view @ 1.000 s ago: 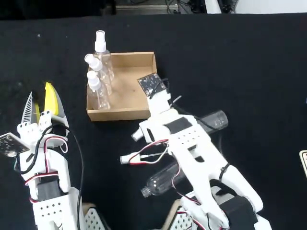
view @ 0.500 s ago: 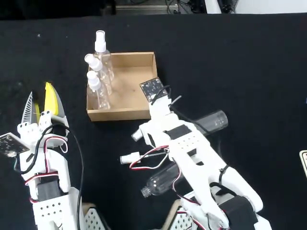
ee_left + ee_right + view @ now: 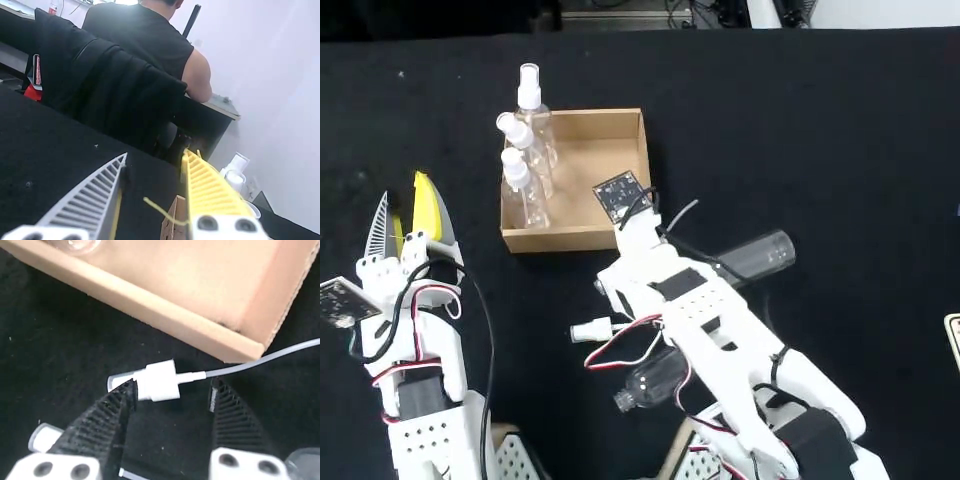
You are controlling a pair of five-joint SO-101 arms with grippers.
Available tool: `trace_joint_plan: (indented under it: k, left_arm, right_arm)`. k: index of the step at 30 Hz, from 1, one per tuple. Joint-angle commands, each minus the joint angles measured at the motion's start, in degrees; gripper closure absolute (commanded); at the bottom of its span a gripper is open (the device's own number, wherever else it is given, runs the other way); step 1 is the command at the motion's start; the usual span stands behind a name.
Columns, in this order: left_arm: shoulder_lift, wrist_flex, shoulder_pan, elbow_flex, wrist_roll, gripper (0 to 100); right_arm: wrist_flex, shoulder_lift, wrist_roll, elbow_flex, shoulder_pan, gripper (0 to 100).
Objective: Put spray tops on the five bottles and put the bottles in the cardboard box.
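Observation:
The cardboard box (image 3: pixel 582 236) holds three capped bottles (image 3: pixel 527 188) standing along its left side. My right gripper (image 3: pixel 172 385) is open and hangs low over a loose white spray top (image 3: pixel 159 382) just outside the box's near wall (image 3: pixel 150 310); its thin tube (image 3: pixel 260 360) trails off past one finger. A second spray top (image 3: pixel 591 329) lies nearer me. Two uncapped bottles lie flat, one (image 3: pixel 758 254) right of the right arm (image 3: pixel 705 310), one (image 3: pixel 650 380) partly under it. My left gripper (image 3: pixel 404 214) stands open and empty at the far left, its fingers pointing away.
A black cloth covers the table (image 3: pixel 820 130). A pale object (image 3: pixel 952 340) pokes in at the right edge. In the left wrist view the box corner (image 3: pixel 172 220) and capped tops (image 3: pixel 235 167) show past the yellow finger (image 3: pixel 205 187).
The right arm swung left and toward me along the box's near wall, bringing its open gripper over the loose spray top. The left arm has not moved.

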Motion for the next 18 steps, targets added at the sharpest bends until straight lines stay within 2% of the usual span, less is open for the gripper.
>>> trace_joint_plan:
  k: [1, 13, 18]
  left_arm:
    - [-0.09, -1.14, -0.48, 1.36, 0.62, 85]
    - [-0.09, -1.14, -0.48, 1.36, 0.53, 85]
    - [-0.09, -1.14, -0.48, 1.36, 0.44, 85]
  right_arm:
    - [-4.13, -2.33, -0.44, 1.1, -1.05, 79.4]
    - [-5.27, -2.33, -0.44, 1.71, -1.14, 79.4]
    - [-9.14, -2.33, -0.44, 2.68, -1.14, 79.4]
